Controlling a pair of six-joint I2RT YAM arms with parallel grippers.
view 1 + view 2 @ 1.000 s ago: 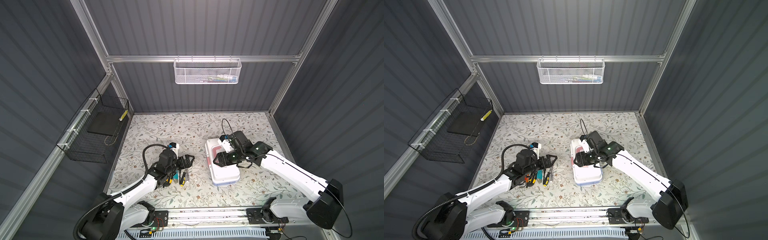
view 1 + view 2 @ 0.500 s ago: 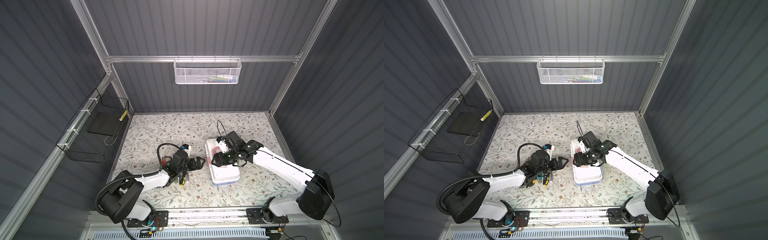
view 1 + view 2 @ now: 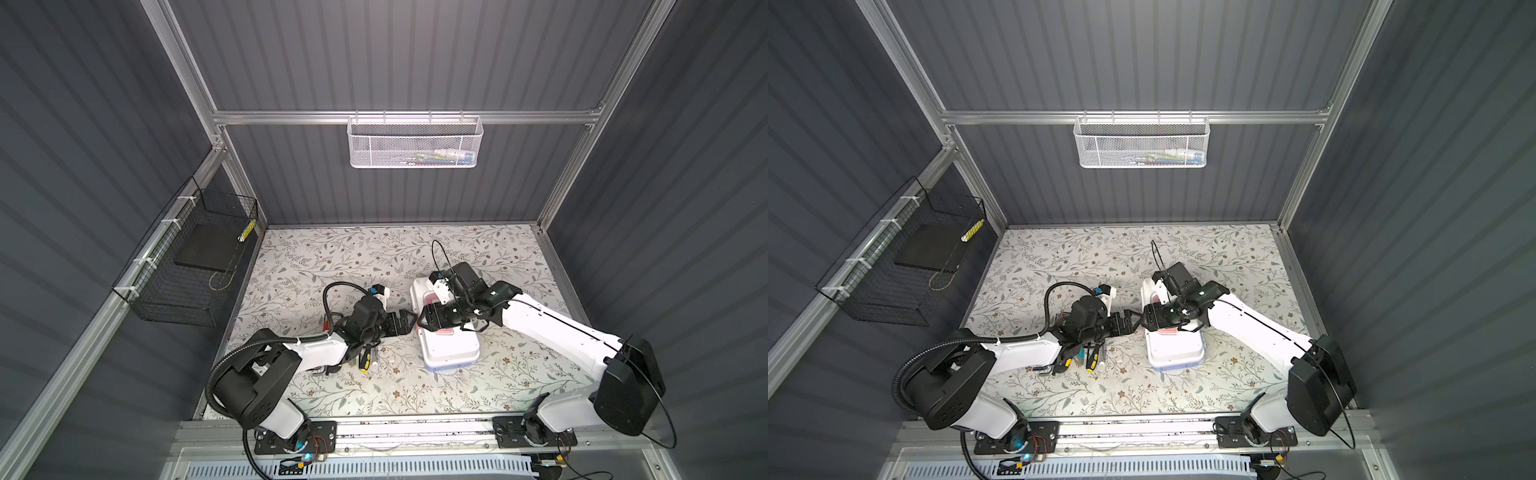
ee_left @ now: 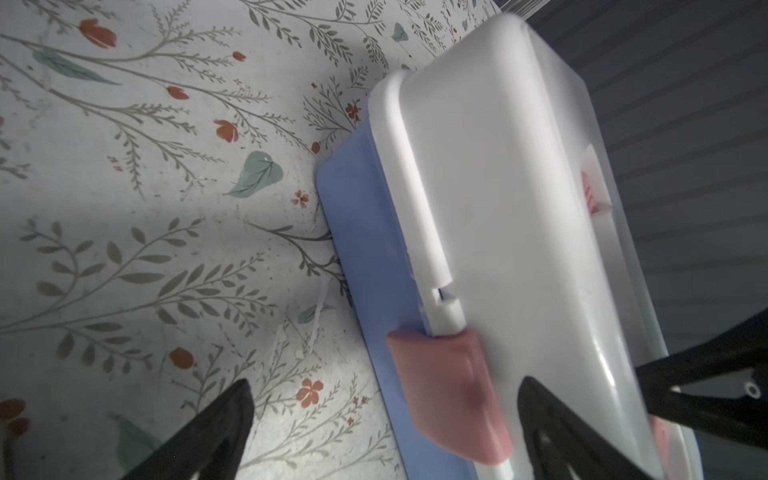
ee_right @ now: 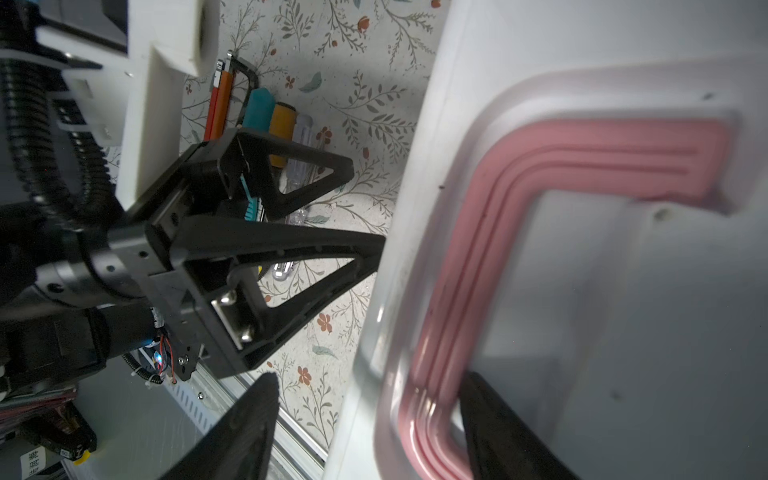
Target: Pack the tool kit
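The tool kit (image 3: 449, 347) lies shut on the floral mat, with a white lid over a light blue body (image 4: 357, 232). In the left wrist view my left gripper (image 4: 384, 432) is open, its jaws standing either side of the pink latch (image 4: 449, 395) on the box's left side. My right gripper (image 5: 372, 432) is open over the lid's left edge, with one finger inside the pink C-shaped handle (image 5: 498, 232) and the other outside the box. In both top views the two grippers (image 3: 411, 322) (image 3: 1144, 322) meet at that edge. Loose hand tools (image 5: 270, 116) lie beside the box under the left arm.
A white mesh basket (image 3: 415, 143) hangs on the back wall. A black wire basket (image 3: 191, 266) hangs on the left wall. A yellow-handled screwdriver (image 3: 365, 362) lies left of the box. An aluminium rail (image 3: 415, 428) runs along the front edge.
My left arm has swung right from above the loose tools to the box's left side. My right gripper has shifted towards the lid's left edge and opened a little wider.
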